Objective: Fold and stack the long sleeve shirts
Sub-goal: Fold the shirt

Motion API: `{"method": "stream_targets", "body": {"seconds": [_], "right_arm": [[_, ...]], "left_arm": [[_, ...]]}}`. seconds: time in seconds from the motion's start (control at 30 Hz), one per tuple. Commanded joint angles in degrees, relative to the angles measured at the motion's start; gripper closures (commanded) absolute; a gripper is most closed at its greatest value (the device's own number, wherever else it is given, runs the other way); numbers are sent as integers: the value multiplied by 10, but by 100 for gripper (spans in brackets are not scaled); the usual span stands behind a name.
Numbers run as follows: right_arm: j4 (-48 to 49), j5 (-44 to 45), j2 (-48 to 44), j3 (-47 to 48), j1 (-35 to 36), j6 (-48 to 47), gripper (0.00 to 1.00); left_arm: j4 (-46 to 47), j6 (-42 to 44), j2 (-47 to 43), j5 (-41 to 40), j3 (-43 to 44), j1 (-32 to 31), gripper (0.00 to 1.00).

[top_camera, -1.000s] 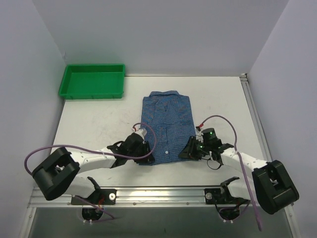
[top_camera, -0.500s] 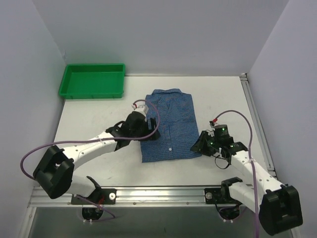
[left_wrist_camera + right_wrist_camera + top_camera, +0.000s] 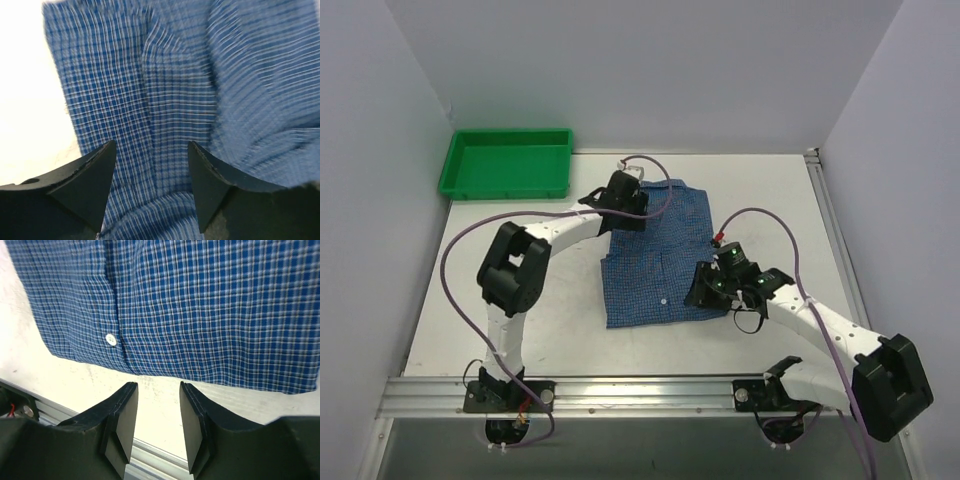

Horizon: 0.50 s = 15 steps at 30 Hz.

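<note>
One bench (image 3: 544,317) carries it all. Folded blue checked shirt (image 3: 655,260) lies mid-bench, hem toward me. Green tray (image 3: 505,190) sits at the far left corner, apart from the shirt. My left hand (image 3: 150,170) is over the shirt's far left part, fingers spread, gripping nothing. My right hand (image 3: 156,410) is at the near hem, fingers apart, empty. White button (image 3: 111,339) near hem.

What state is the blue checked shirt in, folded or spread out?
Folded. The blue checked shirt lies as a compact rectangle, back facing up, with no sleeves sticking out in the top view.
</note>
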Motion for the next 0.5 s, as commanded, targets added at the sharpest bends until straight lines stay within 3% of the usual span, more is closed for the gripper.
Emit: {"method": "stream_targets", "body": {"seconds": [0.0,0.17,0.23,0.33,0.47], "right_arm": [[12,26,26,16,14,23,61],[33,38,102,22,12,11,64],[38,46,136,24,7,-7,69],[38,52,185,43,-12,-50,78],[28,49,225,78,-63,-90,78]], "left_arm": [[-35,41,53,-9,46,2,35],[-45,8,92,-14,42,18,43],[-39,-36,86,-16,17,29,53],[-38,-109,43,-16,-90,41,57],[-25,-208,-33,8,-232,51,59]]}}
